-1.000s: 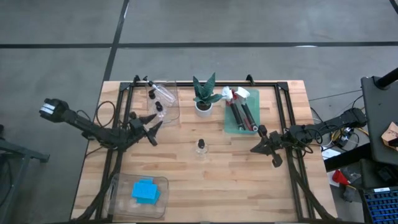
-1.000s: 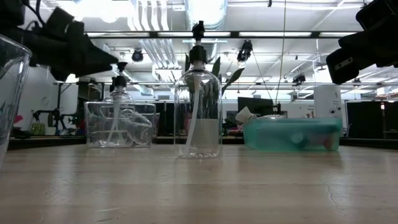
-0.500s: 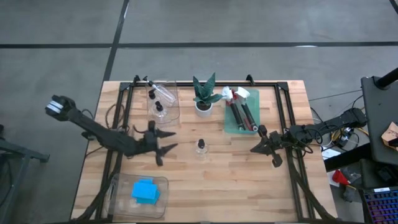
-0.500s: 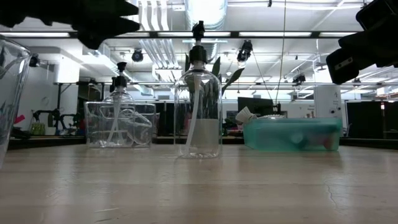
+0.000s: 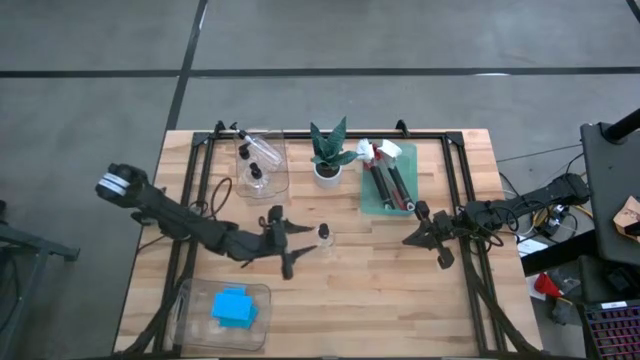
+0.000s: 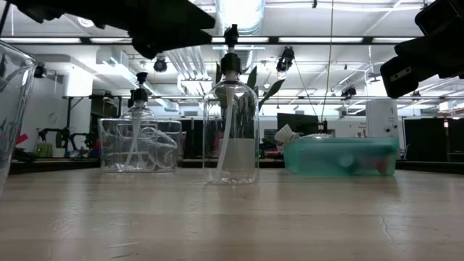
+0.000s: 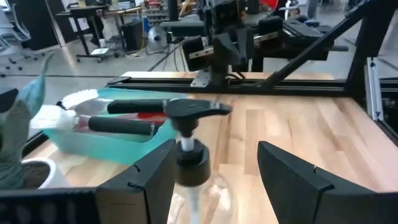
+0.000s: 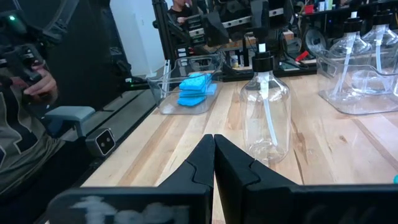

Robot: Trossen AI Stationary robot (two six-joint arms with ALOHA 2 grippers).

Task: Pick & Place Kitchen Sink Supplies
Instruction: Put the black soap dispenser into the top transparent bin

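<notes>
High view first: the left gripper (image 5: 303,245) is stretched out to the middle of the table with its fingers spread wide, one on each side of the lone clear bottle (image 5: 323,235), nothing held yet. My guess is it's lined up that way so closing will pinch the bottle's neck; in the left wrist view the black pump cap (image 7: 188,127) sits right between the two fingers.

The right gripper (image 5: 424,238) is parked at about 3 o'clock from that bottle, fingers pressed fully together and empty, just waiting.

Containers: the clear tray (image 5: 263,160) at roughly 11 o'clock has more bottles in it. The teal tray (image 5: 372,203) around 1 o'clock holds the dish brushes (image 5: 388,180). The clear bin (image 5: 190,305) at about 7 o'clock has the blue sponges (image 5: 233,306). The potted plant (image 5: 328,155) is at 12 o'clock, between the two trays.
</notes>
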